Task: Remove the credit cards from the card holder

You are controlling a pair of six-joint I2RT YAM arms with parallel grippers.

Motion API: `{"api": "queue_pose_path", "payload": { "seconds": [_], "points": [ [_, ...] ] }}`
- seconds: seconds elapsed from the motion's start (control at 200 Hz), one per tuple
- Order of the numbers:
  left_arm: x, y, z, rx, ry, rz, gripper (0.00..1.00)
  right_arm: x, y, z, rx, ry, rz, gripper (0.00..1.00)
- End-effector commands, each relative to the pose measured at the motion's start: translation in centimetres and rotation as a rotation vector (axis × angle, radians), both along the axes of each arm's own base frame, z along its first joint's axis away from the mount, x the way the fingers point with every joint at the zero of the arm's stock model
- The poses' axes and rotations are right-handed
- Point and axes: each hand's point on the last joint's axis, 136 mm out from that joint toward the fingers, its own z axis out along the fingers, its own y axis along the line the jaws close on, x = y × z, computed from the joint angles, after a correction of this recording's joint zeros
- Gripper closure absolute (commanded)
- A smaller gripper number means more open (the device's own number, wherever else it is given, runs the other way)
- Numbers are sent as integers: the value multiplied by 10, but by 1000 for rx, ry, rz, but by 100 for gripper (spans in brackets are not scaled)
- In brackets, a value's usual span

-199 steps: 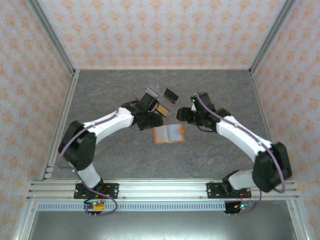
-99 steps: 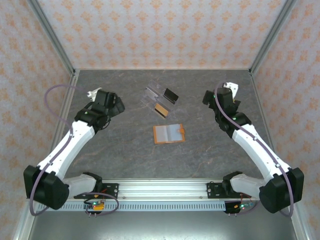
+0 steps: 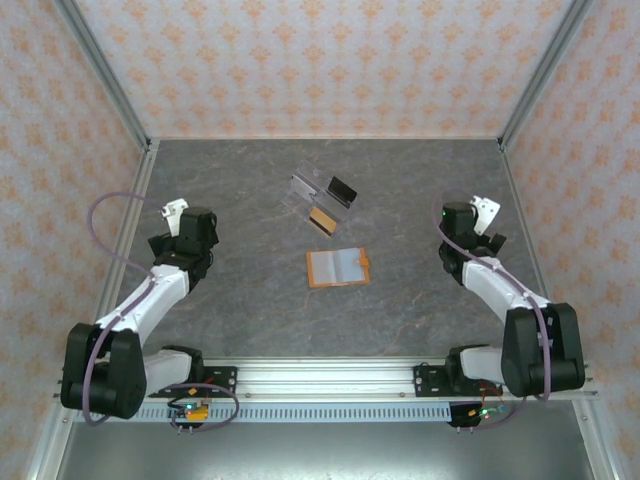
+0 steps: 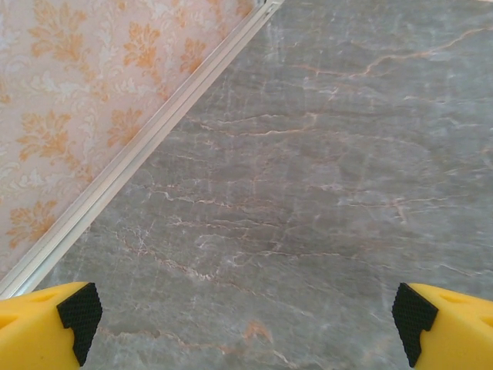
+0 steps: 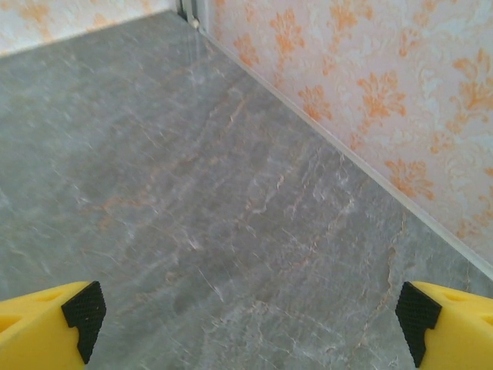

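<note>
The card holder (image 3: 337, 268) lies open and flat about in the middle of the grey stone-pattern table (image 3: 250, 310), with its orange rim around the grey inner pockets. Behind it, toward the far wall, three small things lie near each other and apart from the holder. The tan card (image 3: 322, 220) with a dark stripe is nearest to it. The black card (image 3: 342, 190) is farther back and a little right. A pale piece (image 3: 304, 187) is left of the black one; from above I cannot tell if it is a card or clear plastic.

The left arm (image 3: 150, 295) is folded back. Its forearm rises along the left side of the table and ends at the left gripper (image 3: 185, 222), well apart from the holder. In the left wrist view, the left gripper (image 4: 246, 312) has its yellow fingers with black pads (image 4: 77, 312) at the two lower corners. They are spread wide, with bare table between them and the wall rail (image 4: 139, 154) at the left.

The right arm (image 3: 500, 290) is folded in the same way on the right side, and the right gripper (image 3: 472, 218) is near the right wall. In the right wrist view, the right gripper (image 5: 250, 312) is also spread wide and holds nothing.
</note>
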Motion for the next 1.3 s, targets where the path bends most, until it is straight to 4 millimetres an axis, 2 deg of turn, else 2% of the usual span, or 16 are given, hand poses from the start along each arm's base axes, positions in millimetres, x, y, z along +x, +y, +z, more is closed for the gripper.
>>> {"api": "queue_pose_path", "payload": {
  "seconds": [0.0, 0.115, 0.325, 0.43, 0.525, 0.666, 0.791, 0.941, 1.296],
  "points": [
    [24, -3, 2, 33, -88, -97, 0, 14, -3, 3, -26, -81, 9, 0],
    [34, -10, -11, 53, -93, -174, 0, 23, 9, -15, -13, -104, 103, 1],
    [45, -35, -9, 20, -212, -331, 0, 38, 32, -12, -2, -161, 275, 0],
    [47, -44, -6, 4, -264, -382, 0, 41, 41, -22, 13, -164, 344, 0],
    [51, -50, -12, -6, -270, -424, 0, 42, 52, -33, 17, -174, 414, 1],
    [53, -51, -21, -7, -270, -428, 0, 43, 55, -39, 19, -166, 432, 1],
    [63, -50, -35, -13, -226, -420, 0, 43, 52, -40, 21, -165, 415, 1],
    [64, -42, -35, -4, -205, -370, 0, 46, 47, -41, 40, -154, 392, 1],
    [64, -46, -36, 9, -194, -378, 0, 46, 46, -41, 43, -154, 392, 1]
  ]
}}
